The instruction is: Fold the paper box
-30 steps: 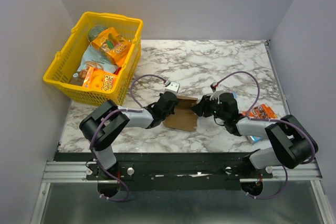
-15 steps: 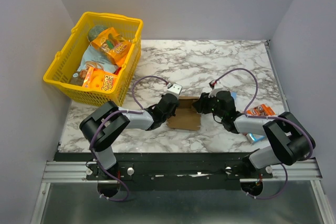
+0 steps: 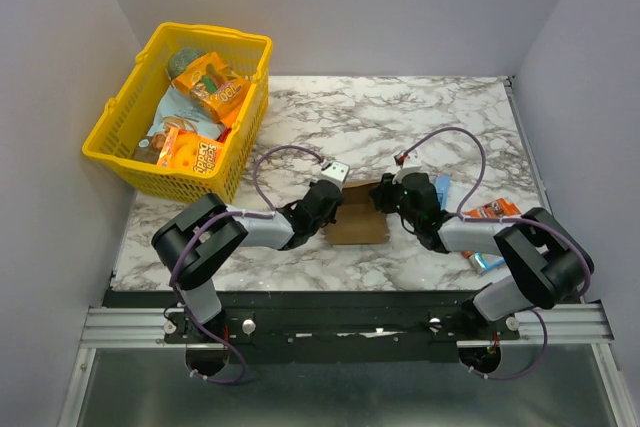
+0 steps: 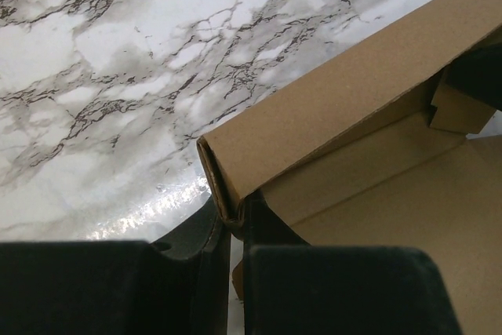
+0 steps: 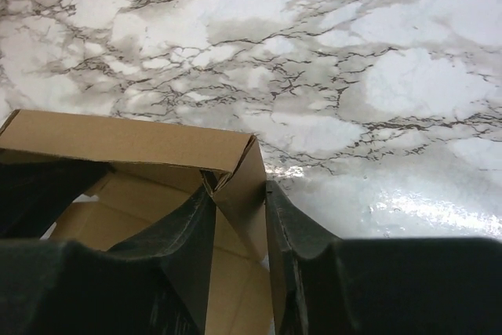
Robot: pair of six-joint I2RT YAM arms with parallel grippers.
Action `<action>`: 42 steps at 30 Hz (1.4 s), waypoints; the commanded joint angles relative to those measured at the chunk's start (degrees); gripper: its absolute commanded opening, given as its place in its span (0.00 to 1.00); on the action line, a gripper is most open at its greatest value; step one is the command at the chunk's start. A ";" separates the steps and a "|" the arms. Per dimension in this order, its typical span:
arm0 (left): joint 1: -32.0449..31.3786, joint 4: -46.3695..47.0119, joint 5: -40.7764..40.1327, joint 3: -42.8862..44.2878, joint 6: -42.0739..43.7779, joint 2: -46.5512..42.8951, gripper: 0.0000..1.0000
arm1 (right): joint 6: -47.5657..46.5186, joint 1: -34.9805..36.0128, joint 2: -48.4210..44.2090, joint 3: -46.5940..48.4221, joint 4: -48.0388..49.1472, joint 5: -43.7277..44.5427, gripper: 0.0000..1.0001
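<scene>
The paper box [image 3: 360,223] is plain brown cardboard, lying on the marble table [image 3: 400,117] between my two arms with its far wall raised. My left gripper [image 3: 330,209] holds its left end. In the left wrist view that gripper [image 4: 229,221] is shut on the corner of the box's raised wall [image 4: 353,92]. My right gripper [image 3: 383,200] is at the box's right end. In the right wrist view its jaws [image 5: 239,202] are closing on the folded-up side flap [image 5: 243,182], beside the raised wall [image 5: 125,140].
A yellow basket [image 3: 205,35] with several snack packets stands at the back left. An orange packet [image 3: 497,212] and a blue packet [image 3: 487,262] lie by the right arm. The walls of the enclosure stand close on both sides.
Both grippers and the box have shifted right and slightly away from the arm bases. The right jaws have narrowed onto the side flap. The left grip is unchanged.
</scene>
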 commanded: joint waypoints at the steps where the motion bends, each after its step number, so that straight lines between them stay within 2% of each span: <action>1: -2.36 -5.60 4.54 -1.88 1.70 -0.70 0.06 | -1.38 0.20 2.64 1.63 -2.35 10.15 0.35; 3: -2.45 -5.77 4.62 -1.96 1.61 -0.70 0.06 | -0.33 0.38 3.08 2.59 -3.23 12.78 0.33; 7: -2.89 -6.13 4.63 -1.61 1.53 -1.13 0.06 | 1.43 0.90 4.66 4.43 -7.18 17.35 0.20; 11: -3.15 -6.30 4.54 -1.52 1.35 -1.49 0.06 | 3.80 1.35 5.62 5.41 -9.47 22.44 0.14; 14: -3.42 -6.56 4.27 -1.44 1.18 -1.58 0.06 | 5.12 1.61 6.15 6.11 -11.75 25.61 0.05; 20: -3.42 -9.20 1.47 0.05 1.00 -1.14 0.05 | 5.47 2.22 6.42 6.46 -13.69 27.29 0.04; 27: -2.72 -16.39 -2.05 3.48 2.14 -0.87 0.01 | 4.16 5.03 5.36 6.46 -15.54 29.40 0.01; 42: 3.52 -22.03 -0.47 5.86 3.29 -3.95 0.00 | 9.07 10.31 7.03 9.70 -26.69 38.97 0.01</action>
